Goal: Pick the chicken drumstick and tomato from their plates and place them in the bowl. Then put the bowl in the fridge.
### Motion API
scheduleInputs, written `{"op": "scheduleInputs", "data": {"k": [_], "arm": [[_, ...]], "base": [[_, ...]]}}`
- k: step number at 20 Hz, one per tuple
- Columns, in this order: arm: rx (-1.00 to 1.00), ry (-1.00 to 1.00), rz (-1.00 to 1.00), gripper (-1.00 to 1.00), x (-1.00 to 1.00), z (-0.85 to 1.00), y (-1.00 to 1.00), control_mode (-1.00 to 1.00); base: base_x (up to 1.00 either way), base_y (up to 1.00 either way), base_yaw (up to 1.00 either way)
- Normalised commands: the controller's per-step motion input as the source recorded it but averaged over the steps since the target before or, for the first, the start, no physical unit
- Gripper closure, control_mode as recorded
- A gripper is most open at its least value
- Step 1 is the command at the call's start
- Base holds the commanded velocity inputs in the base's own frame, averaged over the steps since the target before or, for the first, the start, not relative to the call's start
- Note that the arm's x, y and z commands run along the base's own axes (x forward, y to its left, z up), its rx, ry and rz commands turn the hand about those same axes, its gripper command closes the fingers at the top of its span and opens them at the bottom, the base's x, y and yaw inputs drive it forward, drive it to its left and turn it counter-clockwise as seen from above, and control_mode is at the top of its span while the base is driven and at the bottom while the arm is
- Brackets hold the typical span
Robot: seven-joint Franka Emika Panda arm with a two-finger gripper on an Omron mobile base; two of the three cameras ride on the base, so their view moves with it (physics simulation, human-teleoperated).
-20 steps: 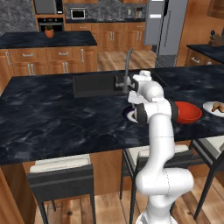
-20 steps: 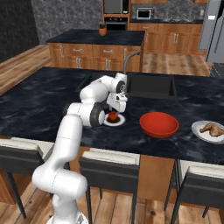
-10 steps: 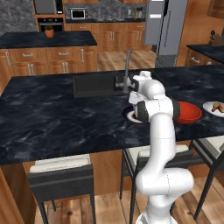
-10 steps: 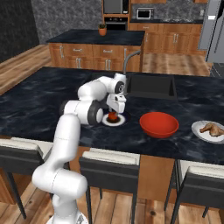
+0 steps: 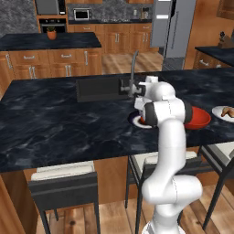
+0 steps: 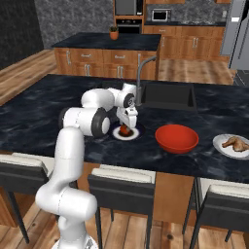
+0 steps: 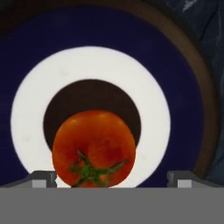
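Left base view
- Arm: mine rose from the lower right and bent down over the black counter (image 5: 55, 119).
- Navy plate (image 5: 135, 120): lay on the counter in front of the sink (image 5: 98, 89); only its left edge showed past my arm.
- Bowl (image 5: 199, 119): red, on the counter just right of my arm, partly hidden by it.
- Drumstick (image 5: 228, 111): on the pale plate (image 5: 219, 113) at the right edge, well apart from the bowl.
- Fridge (image 5: 172, 28): grey, at the back of the room, doors closed.

Right base view
- Gripper (image 6: 127, 125): mine pointed down over the navy plate (image 6: 116, 133).
- Tomato (image 6: 126, 130): sat on that plate, right under my fingers.
- Bowl (image 6: 176, 137): to the right of the navy plate, near but not touching.
- Drumstick (image 6: 234, 142): on the pale plate (image 6: 222, 148), right of the bowl.

Hand view
- Tomato (image 7: 93, 147): red, green stem toward me, on the plate's dark centre (image 7: 39, 100).
- Fingertips (image 7: 42, 179): one on each side of the tomato.
- Jaws: spread wide, holding nothing; left tip close to the tomato, right tip clear of it.
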Motion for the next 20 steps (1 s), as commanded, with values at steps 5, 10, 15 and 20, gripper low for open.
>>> {"op": "scheduleInputs", "data": {"k": [5,10,15,20], "arm": [[-0.01,-0.16,-0.01,-1.0,0.02,-0.09,0.09,-1.0],[-0.01,-0.06,-0.01,-1.0,0.0,-0.16,0.01,-1.0],[-0.04,0.0,0.0,-1.0,0.06,-0.12,-0.06,-1.0],[0.0,0.0,0.0,-1.0,0.07,-0.03,-0.06,-1.0]], "base": [[0.0,0.0,0.0],[0.0,0.0,0.0],[0.0,0.0,0.0],[0.0,0.0,0.0]]}}
